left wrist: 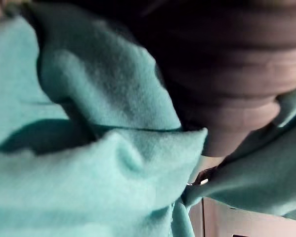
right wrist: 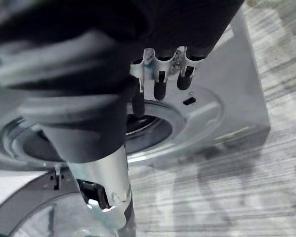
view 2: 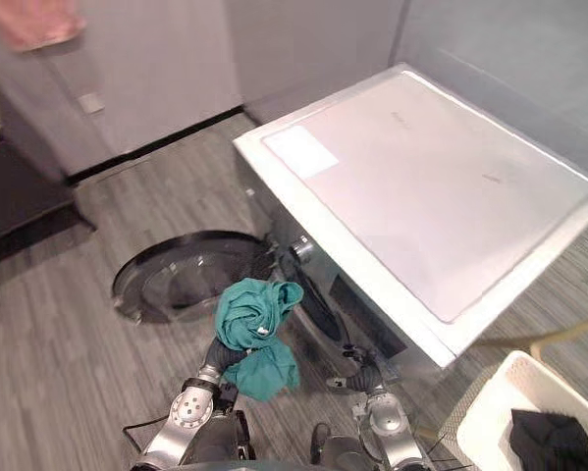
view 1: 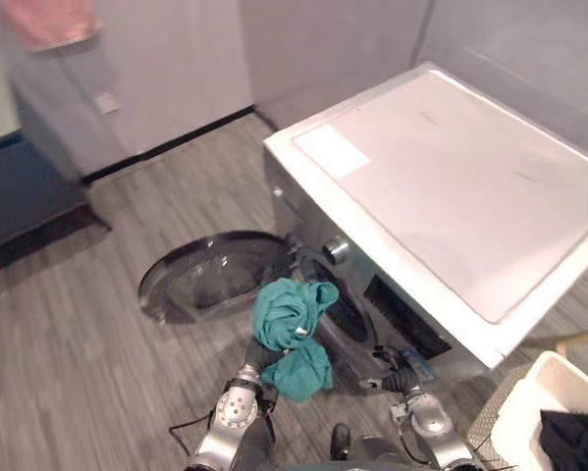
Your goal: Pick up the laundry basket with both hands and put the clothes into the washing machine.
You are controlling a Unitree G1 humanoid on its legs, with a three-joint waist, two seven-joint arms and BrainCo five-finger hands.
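holding a teal garment (view 1: 292, 334) up before the washer, the robot's left hand (view 1: 257, 355) shows at 6 o'clock in the head view, buried in the bunched cloth; what grip it has on the bundle cannot be told. at 5 o'clock the right hand (view 1: 397, 379) hangs just beside the machine's front, its fingers (right wrist: 160, 85) relaxed and empty, pointing toward the drum mouth (right wrist: 148, 126). a white laundry basket (view 1: 529, 407) rests on a wooden-legged support above the grey plank floor (view 1: 58, 373) at 4 o'clock, with a dark garment (view 1: 573, 440) lying in it. the round glass door (view 1: 210, 275) is swung wide open at 9 o'clock of the mouth, low over the floor. the washing machine (view 1: 451, 186) shows its pale top toward 2 o'clock, and a light wall (view 1: 176, 69) with black skirting closes the scene at 12.

the garment hangs near the mouth but is not yet inside. the likely trouble is a loose tail: dangling below the hand, it could catch on the door rim or trail out of the opening. if the hold is weak, the bundle may drop to the floor short of the drum.
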